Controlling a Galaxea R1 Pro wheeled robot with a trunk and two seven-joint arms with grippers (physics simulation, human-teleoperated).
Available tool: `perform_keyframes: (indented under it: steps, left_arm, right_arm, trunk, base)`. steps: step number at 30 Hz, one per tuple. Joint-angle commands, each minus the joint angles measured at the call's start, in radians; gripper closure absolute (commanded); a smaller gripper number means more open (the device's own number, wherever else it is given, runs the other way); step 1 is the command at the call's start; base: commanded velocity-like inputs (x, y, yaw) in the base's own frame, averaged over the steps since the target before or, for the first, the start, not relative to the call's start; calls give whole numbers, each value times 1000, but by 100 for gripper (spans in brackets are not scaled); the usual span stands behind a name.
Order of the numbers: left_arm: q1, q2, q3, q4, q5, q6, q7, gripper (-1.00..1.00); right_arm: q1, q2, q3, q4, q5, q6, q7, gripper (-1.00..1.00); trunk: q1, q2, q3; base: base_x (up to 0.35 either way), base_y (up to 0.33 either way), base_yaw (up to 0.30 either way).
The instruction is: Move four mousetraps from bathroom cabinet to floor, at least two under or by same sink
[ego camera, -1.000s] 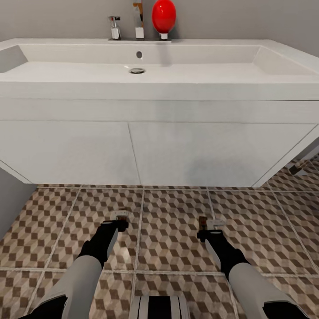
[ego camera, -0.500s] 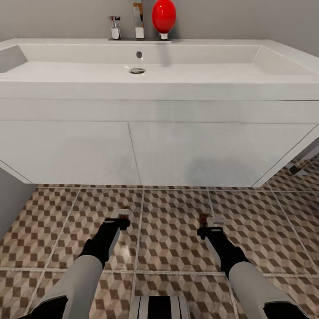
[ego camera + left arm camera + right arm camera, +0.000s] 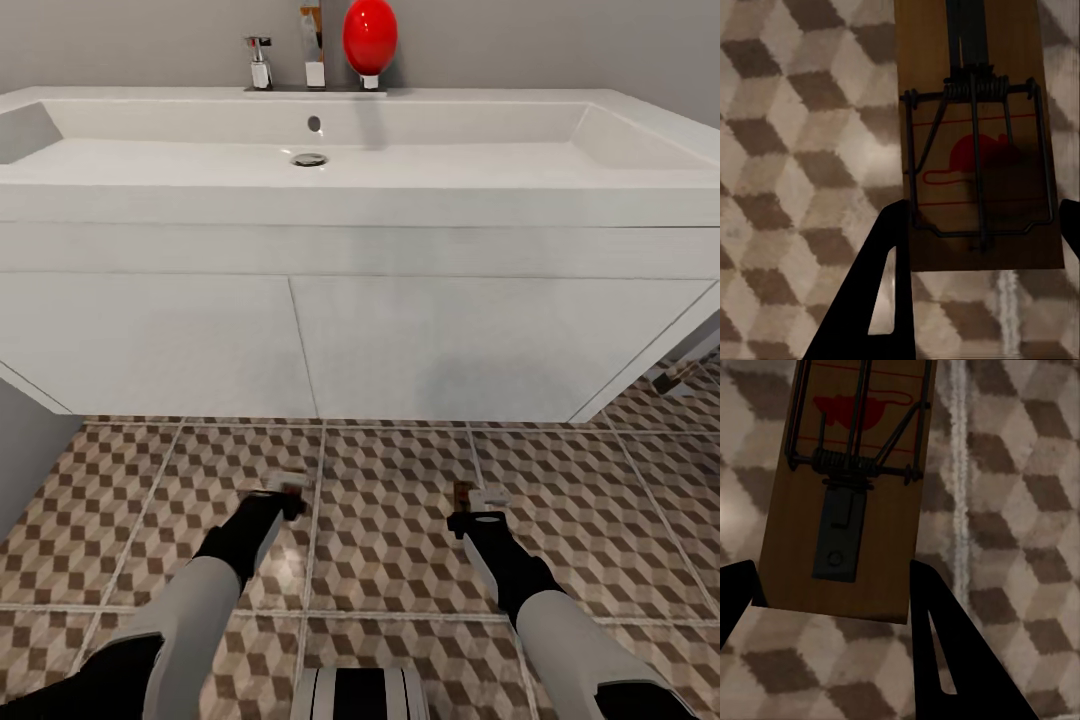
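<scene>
- So, left gripper [image 3: 979, 232] clamps a mousetrap [image 3: 975, 135] flat between its jaws, long axis running along the fingers.
- Right gripper [image 3: 832, 585] pinches another trap [image 3: 851, 480] likewise, red mark at the far end, low above the cube-tile floor [image 3: 390, 520].

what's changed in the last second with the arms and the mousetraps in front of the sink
The left gripper has shifted a little toward the robot's right and nearer the sink, carrying its mousetrap with it. The right gripper has barely moved, its mousetrap between its fingers as before. The bathroom sink, the bathroom floor and the camera have stayed put.

White forearms [image 3: 190, 620] — black wrists
</scene>
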Motion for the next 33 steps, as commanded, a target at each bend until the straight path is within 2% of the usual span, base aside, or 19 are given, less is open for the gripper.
perform_keyframes:
  steps: [1, 7, 33]
  left_arm:
    - [-19, -1, 4, 35, -3, 4, 1, 100]
    - [-50, -1, 3, 91, -5, 4, 1, 100]
    - [-56, 1, 9, 121, 5, 11, 3, 100]
  right_arm:
    - [0, 0, 3, -2, 0, 7, -2, 100]
    - [0, 0, 3, -2, 1, 7, -4, 100]
    - [0, 0, 3, -5, -3, 15, 8, 100]
  trunk:
    - [0, 0, -1]
    - [0, 0, -1]
    - [0, 0, -1]
  base:
    - [0, 0, 0]
    - [0, 0, 0]
    - [0, 0, 0]
